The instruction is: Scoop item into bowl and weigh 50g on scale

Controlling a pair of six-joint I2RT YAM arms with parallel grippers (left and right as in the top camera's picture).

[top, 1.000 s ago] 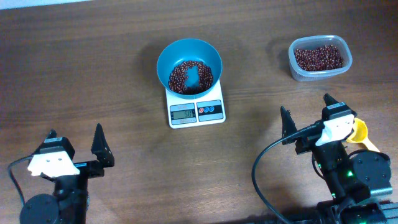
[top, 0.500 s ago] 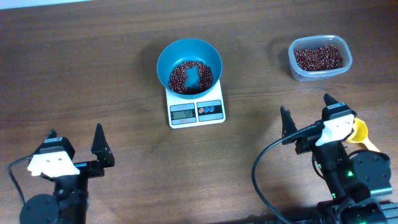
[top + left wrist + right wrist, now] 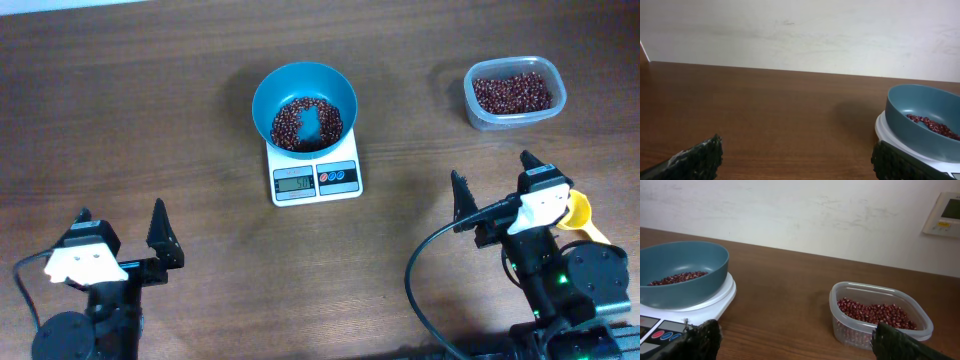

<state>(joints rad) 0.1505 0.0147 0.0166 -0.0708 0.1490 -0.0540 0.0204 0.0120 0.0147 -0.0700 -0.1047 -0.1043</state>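
Middle of table [image 3: 150,100]: scale [image 3: 316,175], display edge toward the arms. On the scale, overhanging its far edge: bowl [image 3: 268,85], with beans [image 3: 290,125] inside. To the right and slightly farther back, well apart from the scale: tub [image 3: 556,97], more beans in it. Near left: left gripper [image 3: 120,210]. Near right, in front of the tub: right gripper [image 3: 491,168]. Just right of it, partly hidden: probably a scoop [image 3: 580,213].
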